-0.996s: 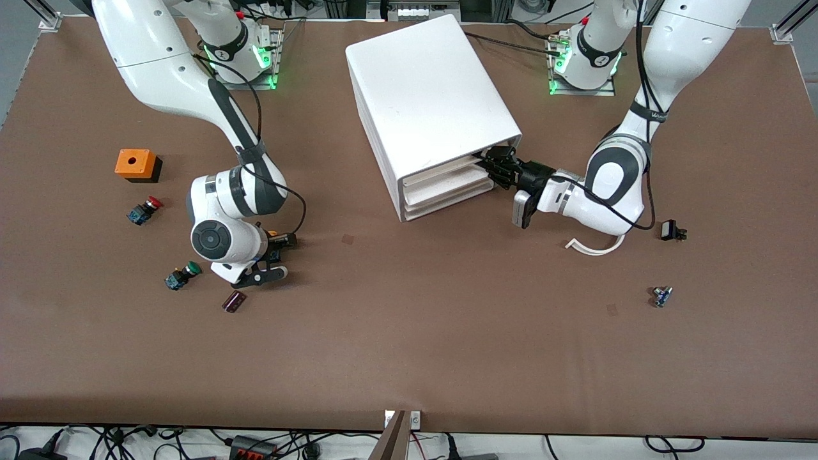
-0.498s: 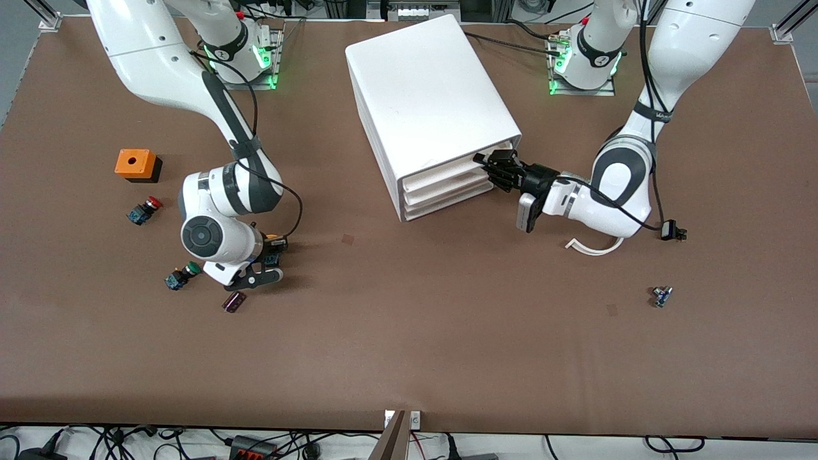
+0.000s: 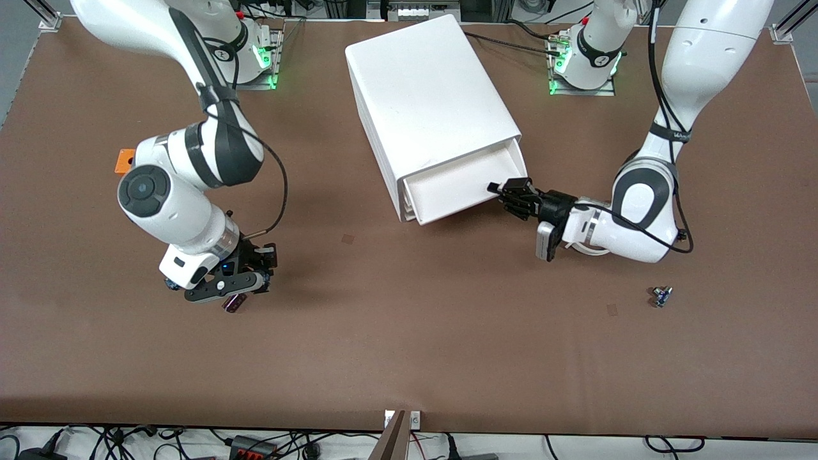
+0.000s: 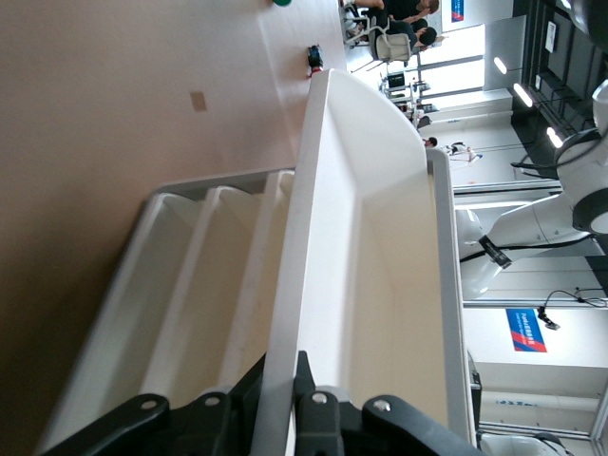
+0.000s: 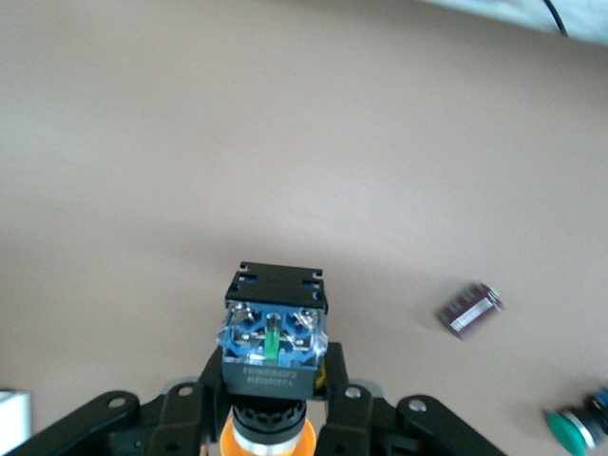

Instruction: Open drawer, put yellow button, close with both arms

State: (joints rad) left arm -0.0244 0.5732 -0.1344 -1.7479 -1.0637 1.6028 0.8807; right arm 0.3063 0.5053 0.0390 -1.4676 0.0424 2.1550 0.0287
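Observation:
The drawer (image 3: 461, 184), uppermost in the white cabinet (image 3: 428, 96), stands part way out toward the front camera. My left gripper (image 3: 509, 190) is shut on the drawer's front wall at the corner toward the left arm's end. In the left wrist view the fingers pinch that thin white wall (image 4: 285, 313), and the gripper (image 4: 282, 380) sits at its edge. My right gripper (image 3: 255, 271) is raised over the table toward the right arm's end. In the right wrist view it (image 5: 274, 380) is shut on the yellow button (image 5: 273, 347), black-and-blue body pointing away from the camera, orange cap between the fingers.
A purple part (image 3: 233, 302) lies below the right gripper and also shows in the right wrist view (image 5: 468, 310). A green-capped button (image 5: 575, 427) lies near it. An orange box (image 3: 124, 160) is half hidden by the right arm. A small blue part (image 3: 661, 296) lies toward the left arm's end.
The left gripper has pulled the top drawer out toward the front camera. The right gripper has risen from the table with the yellow button in it.

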